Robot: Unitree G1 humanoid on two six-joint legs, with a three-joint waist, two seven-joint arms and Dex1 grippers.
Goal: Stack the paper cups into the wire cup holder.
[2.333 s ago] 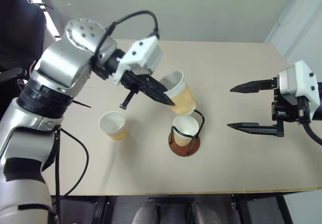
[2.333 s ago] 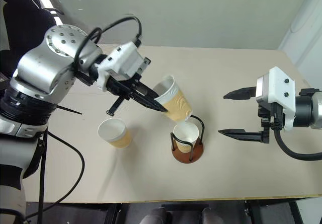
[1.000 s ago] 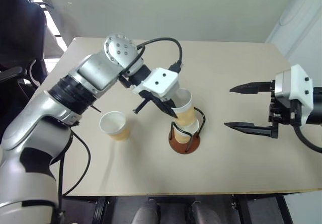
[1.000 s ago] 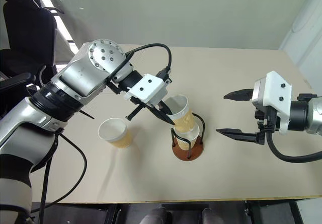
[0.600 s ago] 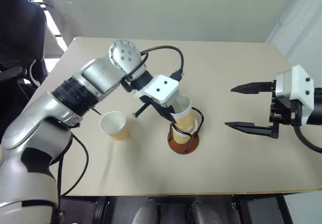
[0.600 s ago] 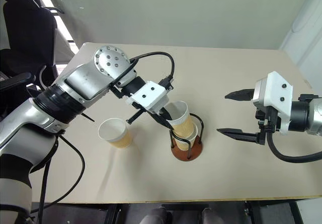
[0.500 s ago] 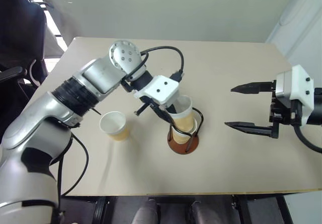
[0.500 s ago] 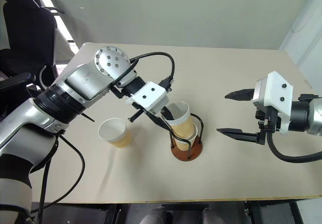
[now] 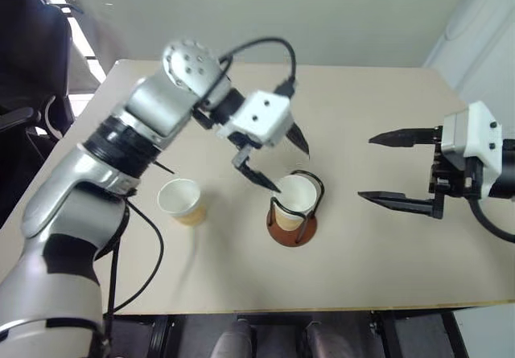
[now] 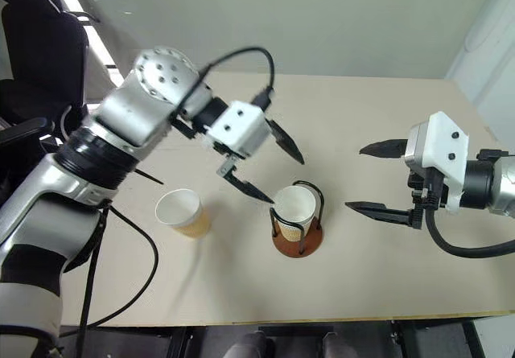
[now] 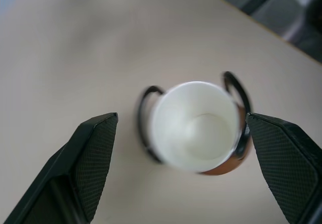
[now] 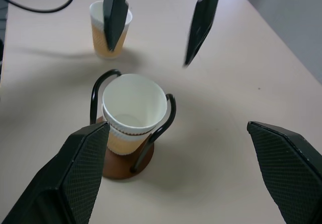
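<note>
Head view: my left gripper (image 9: 278, 158) is hanging spread wide and empty just above the nested paper cups (image 9: 294, 196) sitting in the wire cup holder (image 9: 293, 227); another cup (image 9: 181, 201) is standing apart on the table (image 9: 378, 261). My right gripper (image 9: 393, 170) is hovering wide, empty.

Wrist views: both are looking at those nested cups.

Head cams look down on table (image 9: 362, 261); both wrist cams share holder (image 12: 132, 133).
</note>
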